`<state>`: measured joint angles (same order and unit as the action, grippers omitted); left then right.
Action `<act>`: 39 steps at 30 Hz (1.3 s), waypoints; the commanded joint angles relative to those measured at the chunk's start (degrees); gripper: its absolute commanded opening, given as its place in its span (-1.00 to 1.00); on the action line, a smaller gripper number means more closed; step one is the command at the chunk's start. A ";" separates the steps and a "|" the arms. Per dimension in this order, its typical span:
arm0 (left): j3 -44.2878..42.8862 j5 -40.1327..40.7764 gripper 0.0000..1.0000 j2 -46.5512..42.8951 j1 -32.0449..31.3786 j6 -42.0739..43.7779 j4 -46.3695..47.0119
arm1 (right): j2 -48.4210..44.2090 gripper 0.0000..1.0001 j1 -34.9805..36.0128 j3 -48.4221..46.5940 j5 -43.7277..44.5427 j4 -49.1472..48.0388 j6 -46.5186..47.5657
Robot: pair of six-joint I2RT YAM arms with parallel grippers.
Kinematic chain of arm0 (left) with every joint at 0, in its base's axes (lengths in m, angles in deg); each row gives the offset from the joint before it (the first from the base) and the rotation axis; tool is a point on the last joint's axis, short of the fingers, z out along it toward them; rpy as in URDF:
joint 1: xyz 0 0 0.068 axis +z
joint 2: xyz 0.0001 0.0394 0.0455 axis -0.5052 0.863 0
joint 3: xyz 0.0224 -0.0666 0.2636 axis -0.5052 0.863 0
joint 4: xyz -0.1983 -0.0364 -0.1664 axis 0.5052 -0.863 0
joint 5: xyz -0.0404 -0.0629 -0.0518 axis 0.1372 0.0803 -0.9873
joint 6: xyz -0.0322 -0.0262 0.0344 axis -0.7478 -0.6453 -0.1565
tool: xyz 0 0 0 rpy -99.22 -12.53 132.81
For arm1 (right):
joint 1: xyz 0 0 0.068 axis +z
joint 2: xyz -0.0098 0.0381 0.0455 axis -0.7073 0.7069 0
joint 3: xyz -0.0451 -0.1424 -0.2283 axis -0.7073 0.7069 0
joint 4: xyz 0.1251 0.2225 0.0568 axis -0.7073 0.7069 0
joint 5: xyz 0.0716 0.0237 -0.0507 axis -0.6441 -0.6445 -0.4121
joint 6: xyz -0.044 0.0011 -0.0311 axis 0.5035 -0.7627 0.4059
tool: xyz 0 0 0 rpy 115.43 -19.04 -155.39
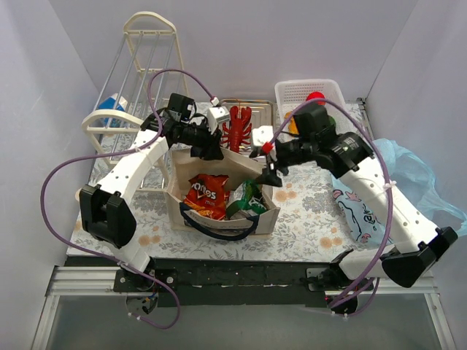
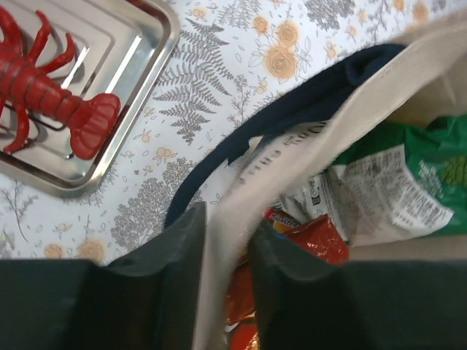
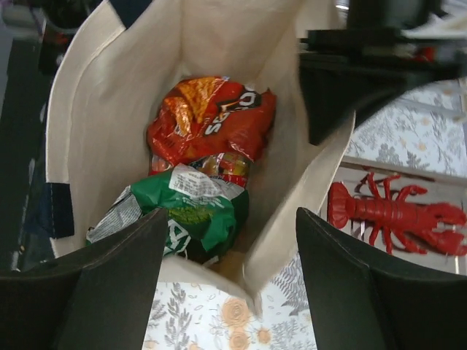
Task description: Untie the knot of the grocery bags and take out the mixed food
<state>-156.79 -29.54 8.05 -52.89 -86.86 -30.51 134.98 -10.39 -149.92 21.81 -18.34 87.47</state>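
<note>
The beige tote (image 1: 266, 219) stands open mid-table, its navy handle (image 2: 292, 109) hanging outside. Inside lie the orange-red Doritos bag (image 1: 206, 195) (image 3: 211, 117) and the green snack bag (image 1: 248, 198) (image 3: 197, 215). My left gripper (image 1: 208, 149) (image 2: 228, 226) is shut on the tote's back rim (image 2: 379, 95), with fabric pinched between its fingers. My right gripper (image 1: 266, 173) (image 3: 232, 219) is open and moving above the tote's right side (image 3: 292, 219). The red lobster (image 1: 237, 125) (image 2: 51, 95) (image 3: 394, 215) lies on a metal tray (image 1: 257, 109) (image 2: 139, 65). The light-blue plastic bag (image 1: 412, 175) lies crumpled at the right.
A cream wire rack (image 1: 142, 65) stands back left with a blue-and-white carton (image 1: 109, 106) beside it. The white slotted basket (image 1: 332, 91) at the back right holds a red round fruit (image 1: 315, 97). White walls enclose the table on three sides.
</note>
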 commanded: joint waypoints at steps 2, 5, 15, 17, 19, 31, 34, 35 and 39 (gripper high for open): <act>0.05 -7.86 -1.00 -1.42 0.05 -1.27 -0.34 | 2.55 0.55 8.95 0.57 9.91 6.74 17.52; 1.46 -11.37 -1.00 -1.86 -0.22 -7.30 2.64 | 5.18 0.57 10.72 -2.32 12.11 9.21 19.49; 1.55 -15.78 -1.00 3.32 -2.94 -25.00 15.48 | -3.40 0.54 9.67 11.35 26.69 24.87 28.54; 0.33 -16.39 -1.00 5.33 -3.56 -30.51 19.68 | -7.87 0.56 7.66 18.20 31.61 24.25 30.56; -1.25 -21.21 -1.00 7.36 -4.08 -38.70 25.05 | -9.74 0.56 4.67 21.04 34.60 23.46 33.44; -17.59 -16.94 -0.96 16.77 -12.35 -40.93 26.22 | 0.11 0.54 -23.21 -4.62 21.03 28.65 44.44; -19.19 -12.63 -0.14 16.60 -12.09 -36.09 22.78 | -4.19 0.57 -19.00 0.36 19.41 28.56 50.06; -19.19 -10.79 0.16 16.34 -11.82 -35.56 22.61 | -6.38 0.56 -16.55 1.96 19.67 28.30 51.38; -19.02 -9.19 0.65 13.53 -10.24 -32.32 21.29 | -9.48 0.55 -15.30 9.70 21.60 25.40 54.82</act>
<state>-174.40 -41.76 26.54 -64.82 -123.62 -6.86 128.05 -26.63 -145.40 43.56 5.81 136.40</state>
